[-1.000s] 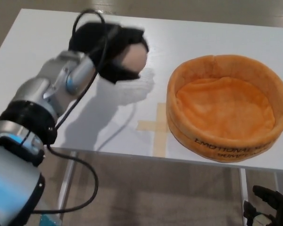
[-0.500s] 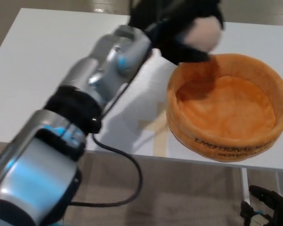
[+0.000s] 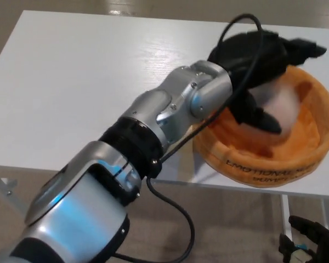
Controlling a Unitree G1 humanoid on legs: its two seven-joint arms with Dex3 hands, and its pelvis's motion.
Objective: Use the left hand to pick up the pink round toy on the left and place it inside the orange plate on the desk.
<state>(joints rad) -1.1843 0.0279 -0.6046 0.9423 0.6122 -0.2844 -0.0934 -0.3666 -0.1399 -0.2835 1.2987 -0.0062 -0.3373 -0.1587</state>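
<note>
My left hand [image 3: 260, 63] reaches across the white desk [image 3: 88, 82] and hangs over the orange plate [image 3: 263, 159], a soft round dish with a thick rim. The hand's fingers [image 3: 304, 49] are spread apart, with the thumb lower down over the plate's inside. The pink round toy [image 3: 282, 105] shows as a pale blurred ball just below the hand, inside the plate and apart from the upper fingers. My left forearm [image 3: 175, 109] covers the plate's left rim. Only part of my right hand [image 3: 312, 241] shows, low at the bottom right, below the desk's front edge.
A black cable [image 3: 175, 213] loops from the left arm down past the desk's front edge. The floor [image 3: 230, 219] lies in front of the desk. The plate stands close to the desk's right front corner.
The left arm has swung right, carrying the pink toy from the desk's middle to over the plate. The hand's fingers have spread and the toy now lies below them inside the plate.
</note>
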